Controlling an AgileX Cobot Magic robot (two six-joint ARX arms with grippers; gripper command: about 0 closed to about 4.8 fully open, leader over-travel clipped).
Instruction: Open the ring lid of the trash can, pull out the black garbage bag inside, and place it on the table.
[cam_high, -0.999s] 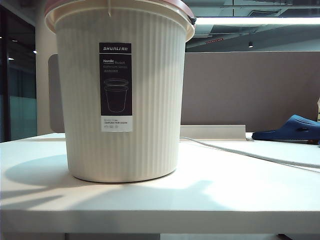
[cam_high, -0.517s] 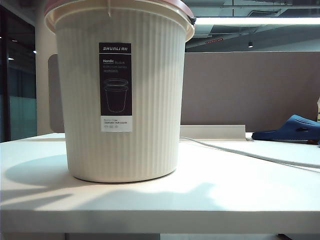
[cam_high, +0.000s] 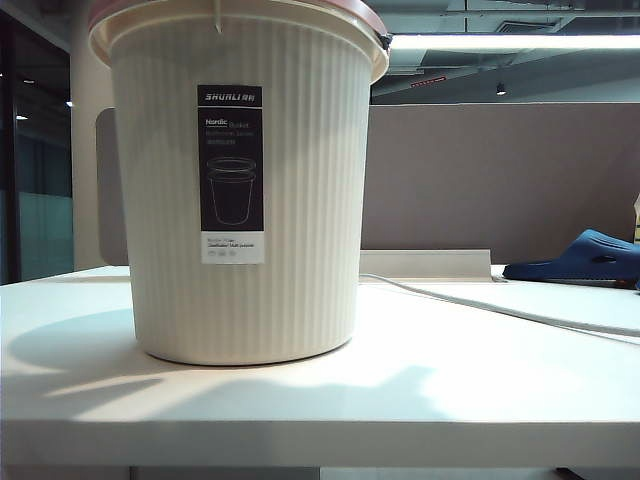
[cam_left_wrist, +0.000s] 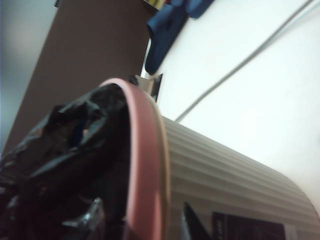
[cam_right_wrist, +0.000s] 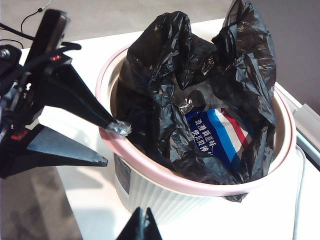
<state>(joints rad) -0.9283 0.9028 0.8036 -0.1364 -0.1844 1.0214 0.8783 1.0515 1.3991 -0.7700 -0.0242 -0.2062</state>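
The cream ribbed trash can (cam_high: 300, 200) stands on the white table (cam_high: 420, 400), with the pink ring lid (cam_high: 368, 12) seated on its rim. In the right wrist view the black garbage bag (cam_right_wrist: 165, 80) bulges up out of the can (cam_right_wrist: 160, 200) inside the ring lid (cam_right_wrist: 200, 187). My left gripper (cam_right_wrist: 111, 145) is open and straddles the rim: one fingertip (cam_right_wrist: 120, 128) sits at the ring's inner edge, the other finger outside the wall. The left wrist view shows the ring lid (cam_left_wrist: 145, 150) between its jaws, beside the bag (cam_left_wrist: 65, 150). My right gripper (cam_right_wrist: 142, 225) hovers shut near the can's side. Neither gripper appears in the exterior view.
A dark blue slipper (cam_high: 585, 255) lies at the table's back right, and a grey cable (cam_high: 500, 308) runs across the table behind the can. A blue, white and red striped packet (cam_right_wrist: 220, 135) sits in the bag. A brown partition (cam_high: 500, 180) stands behind.
The shadows on the table in front of the can have shifted. The can and ring lid have not moved.
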